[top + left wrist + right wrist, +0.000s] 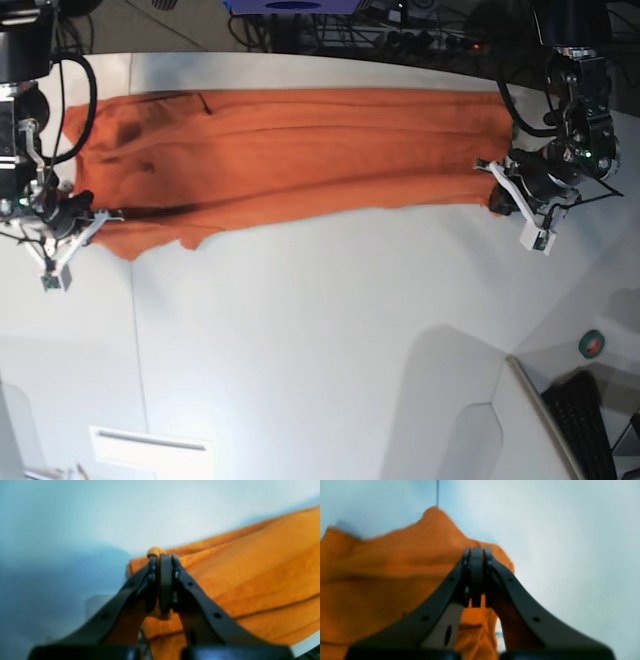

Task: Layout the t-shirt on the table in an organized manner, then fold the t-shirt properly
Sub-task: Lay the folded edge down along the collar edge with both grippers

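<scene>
The orange t-shirt (300,150) lies stretched in a long band across the far part of the white table (320,340). At the shirt's right end in the base view, my left gripper (497,197) is shut on the cloth edge. The left wrist view shows its fingertips (162,557) pinching a small orange fold, and the t-shirt (250,575) spreads away to the right. My right gripper (88,210) is shut on the shirt's left end. In the right wrist view the gripper (477,551) clamps the t-shirt (382,580), which bunches to the left.
A thin dark seam (135,330) crosses the table on the left. A keyboard (590,410) and a small round green and red object (592,345) sit beyond the curved edge at lower right. Cables (400,35) lie behind the far edge.
</scene>
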Action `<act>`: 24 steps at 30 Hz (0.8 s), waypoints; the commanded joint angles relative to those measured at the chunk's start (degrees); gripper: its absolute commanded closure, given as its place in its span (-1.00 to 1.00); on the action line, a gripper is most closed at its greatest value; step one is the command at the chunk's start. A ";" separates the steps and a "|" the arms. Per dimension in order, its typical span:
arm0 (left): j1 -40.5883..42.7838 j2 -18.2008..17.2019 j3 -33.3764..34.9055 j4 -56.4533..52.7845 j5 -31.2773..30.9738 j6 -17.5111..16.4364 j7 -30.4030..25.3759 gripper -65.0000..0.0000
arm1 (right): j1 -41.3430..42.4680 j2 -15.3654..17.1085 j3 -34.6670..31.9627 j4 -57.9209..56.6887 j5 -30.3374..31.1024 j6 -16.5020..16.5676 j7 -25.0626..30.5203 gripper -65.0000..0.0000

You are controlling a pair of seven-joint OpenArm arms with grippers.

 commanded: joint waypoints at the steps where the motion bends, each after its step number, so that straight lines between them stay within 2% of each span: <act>1: -1.05 -0.94 -0.38 2.02 -0.52 -0.14 -0.94 1.00 | 0.64 1.11 0.37 2.16 0.07 -0.12 0.98 1.00; 5: -1.84 -0.94 0.15 5.37 -0.17 -0.14 -0.86 1.00 | -1.11 0.93 0.46 5.76 0.07 -0.12 0.71 1.00; 9: -2.45 -0.86 -0.20 6.07 -0.43 -0.14 3.19 1.00 | -2.08 1.02 0.46 7.26 0.07 -0.12 0.63 1.00; 12: -1.92 -0.86 -0.29 6.24 -0.52 -0.14 3.45 1.00 | -2.35 1.11 0.46 7.26 0.07 -0.12 0.63 1.00; 24: 6.34 -0.86 -0.29 10.90 -0.52 -0.14 3.36 1.00 | -4.81 1.19 2.13 7.70 -0.02 -0.12 0.63 1.00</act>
